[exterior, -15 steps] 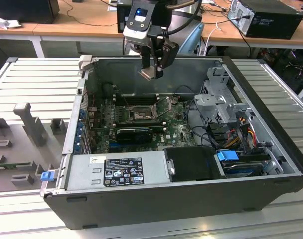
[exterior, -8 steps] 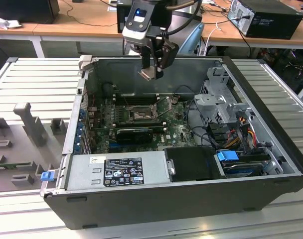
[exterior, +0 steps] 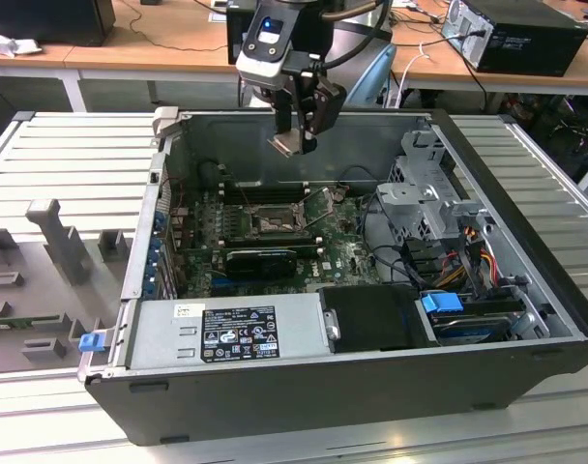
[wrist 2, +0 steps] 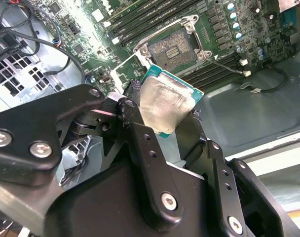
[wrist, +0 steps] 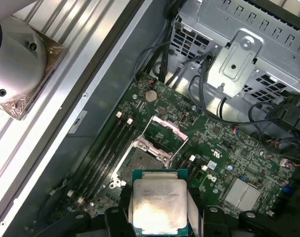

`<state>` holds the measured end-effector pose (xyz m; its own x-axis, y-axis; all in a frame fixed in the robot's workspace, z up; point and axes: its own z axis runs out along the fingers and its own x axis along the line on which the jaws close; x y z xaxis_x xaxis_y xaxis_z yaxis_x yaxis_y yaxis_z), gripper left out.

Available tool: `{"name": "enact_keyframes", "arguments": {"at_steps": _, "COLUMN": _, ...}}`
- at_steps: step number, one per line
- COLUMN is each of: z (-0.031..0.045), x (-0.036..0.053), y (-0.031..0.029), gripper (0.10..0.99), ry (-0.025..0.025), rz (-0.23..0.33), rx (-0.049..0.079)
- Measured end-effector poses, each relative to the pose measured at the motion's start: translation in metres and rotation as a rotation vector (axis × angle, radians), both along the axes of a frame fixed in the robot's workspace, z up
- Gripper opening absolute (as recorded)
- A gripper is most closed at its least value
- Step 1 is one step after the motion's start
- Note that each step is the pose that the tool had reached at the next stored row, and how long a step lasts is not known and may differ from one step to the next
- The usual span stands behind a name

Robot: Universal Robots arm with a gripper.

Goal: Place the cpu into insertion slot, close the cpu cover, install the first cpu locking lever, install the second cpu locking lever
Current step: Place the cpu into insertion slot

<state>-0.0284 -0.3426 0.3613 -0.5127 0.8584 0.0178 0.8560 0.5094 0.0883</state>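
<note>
- The gripper (exterior: pixel 296 133) hangs above the insertion slot (exterior: pixel 273 222), and its jaws pinch the cpu (wrist 2: pixel 167 106) at two edges.
- The cpu is in the air, well apart from the slot.
- The cpu cover (wrist: pixel 165 125) seems raised just beside the slot.

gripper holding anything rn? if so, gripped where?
Yes, the cpu. The gripper pinches it at two opposite edges, leaving the metal face exposed. It is in the air, not yet in the slot.
</note>
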Motion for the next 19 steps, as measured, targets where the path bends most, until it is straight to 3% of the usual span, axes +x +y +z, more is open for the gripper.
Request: {"name": "enact_keyframes", "arguments": {"at_steps": 19, "z": -0.002, "x": -0.0003, "y": 0.0, "gripper": 0.525, "ry": 0.0, "rz": -0.038, "rx": 0.0}}
